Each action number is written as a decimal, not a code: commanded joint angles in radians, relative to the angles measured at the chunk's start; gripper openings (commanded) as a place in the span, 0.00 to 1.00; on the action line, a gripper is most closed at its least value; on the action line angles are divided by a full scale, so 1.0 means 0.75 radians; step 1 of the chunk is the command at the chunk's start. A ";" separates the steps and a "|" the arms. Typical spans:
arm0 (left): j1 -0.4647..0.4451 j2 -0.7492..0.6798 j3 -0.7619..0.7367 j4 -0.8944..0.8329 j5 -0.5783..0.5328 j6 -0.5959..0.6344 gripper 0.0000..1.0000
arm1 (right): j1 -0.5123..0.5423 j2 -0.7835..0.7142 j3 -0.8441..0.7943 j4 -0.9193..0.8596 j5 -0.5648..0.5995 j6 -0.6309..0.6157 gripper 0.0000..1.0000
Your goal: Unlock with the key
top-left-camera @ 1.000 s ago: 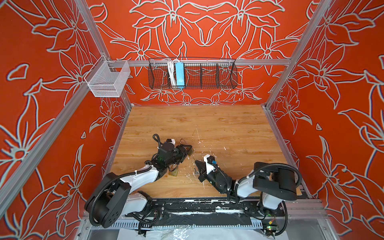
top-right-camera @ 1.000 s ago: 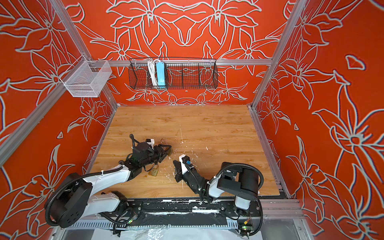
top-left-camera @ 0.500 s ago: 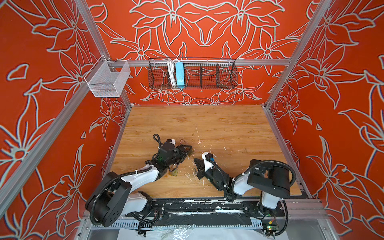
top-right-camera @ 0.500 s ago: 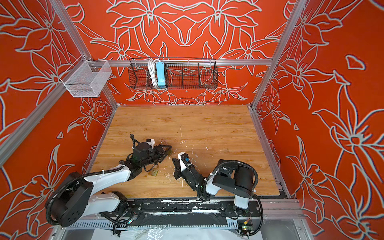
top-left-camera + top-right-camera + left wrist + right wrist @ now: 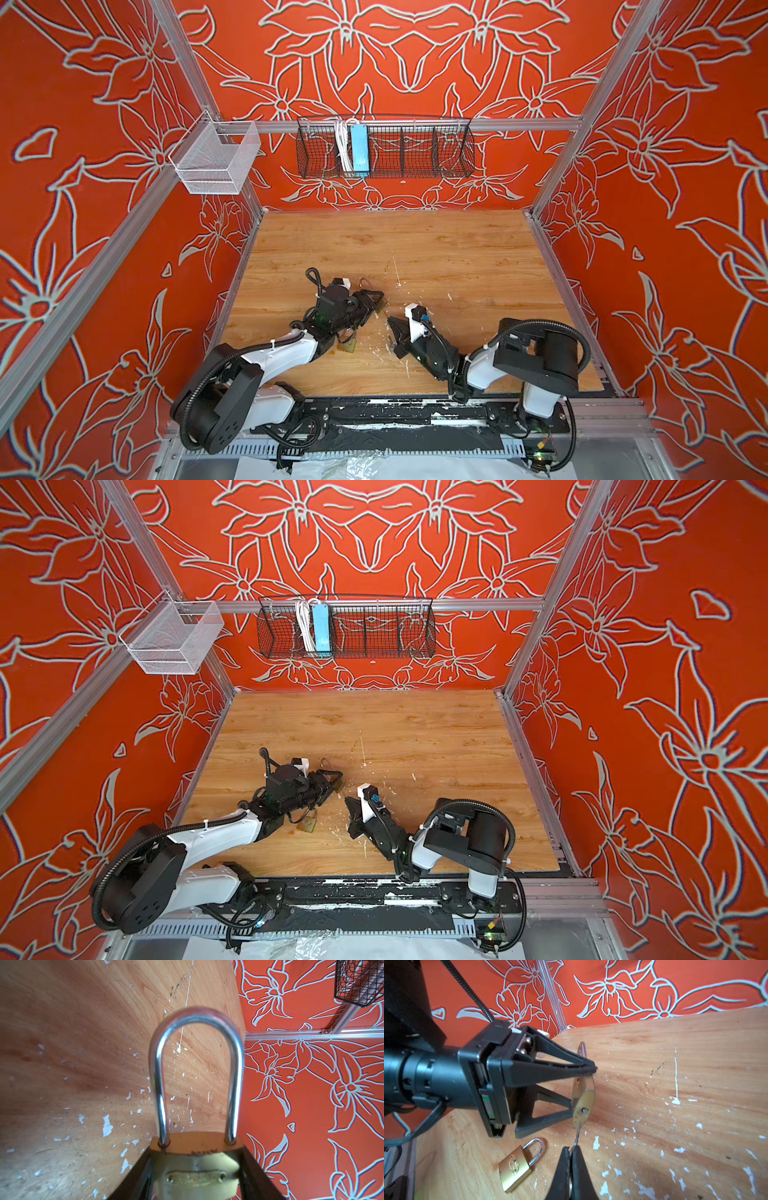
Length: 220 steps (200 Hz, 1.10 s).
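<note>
**Left end effector** [image 5: 374, 302]: closed on the brass padlock [image 5: 583, 1103], with one black finger on each side of the body. In the left wrist view the body [image 5: 195, 1169] sits between the two fingers. The steel shackle [image 5: 195, 1022] points away from the wrist, and both its legs are seated in the body.

**Padlock position:** in both top views it is in the front half of the bench [image 5: 415, 249], a little left of the centre line and well back from the front edge. The keyway [image 5: 584, 1110] faces the right arm.

**Right end effector** [image 5: 572, 1150]: the fingers are pressed together and pinch the key [image 5: 577, 1133] by its head. Only the thin blade shows beyond the fingertips. In a top view the unit [image 5: 351, 806] lies just right of the padlock [image 5: 340, 786] and points towards it.

**Key relative to lock:** the blade tip reaches the edge of the brass body just beside the keyway and is not in it. Whether tip and body are in contact cannot be told.

**Other items:** a second padlock [image 5: 515, 1166], smaller and with its shackle closed, lies flat on the bench close to the front edge. It is beneath the left arm and neither end effector touches it. The bench surface shows white flecks and scratches around the work area.
</note>
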<state>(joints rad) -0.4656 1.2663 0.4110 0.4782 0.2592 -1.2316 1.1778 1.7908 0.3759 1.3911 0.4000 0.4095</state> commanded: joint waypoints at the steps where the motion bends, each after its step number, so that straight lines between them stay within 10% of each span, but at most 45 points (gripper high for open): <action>1: 0.007 -0.026 0.027 0.077 -0.007 0.020 0.00 | -0.001 -0.037 -0.051 0.027 -0.005 0.047 0.00; 220: 0.007 0.004 0.003 0.150 0.049 -0.072 0.00 | -0.003 -0.030 0.025 0.027 -0.011 -0.008 0.00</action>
<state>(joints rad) -0.4656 1.2785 0.4110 0.4950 0.2779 -1.2770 1.1778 1.7519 0.3710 1.3899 0.3840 0.4026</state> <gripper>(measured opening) 0.562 0.061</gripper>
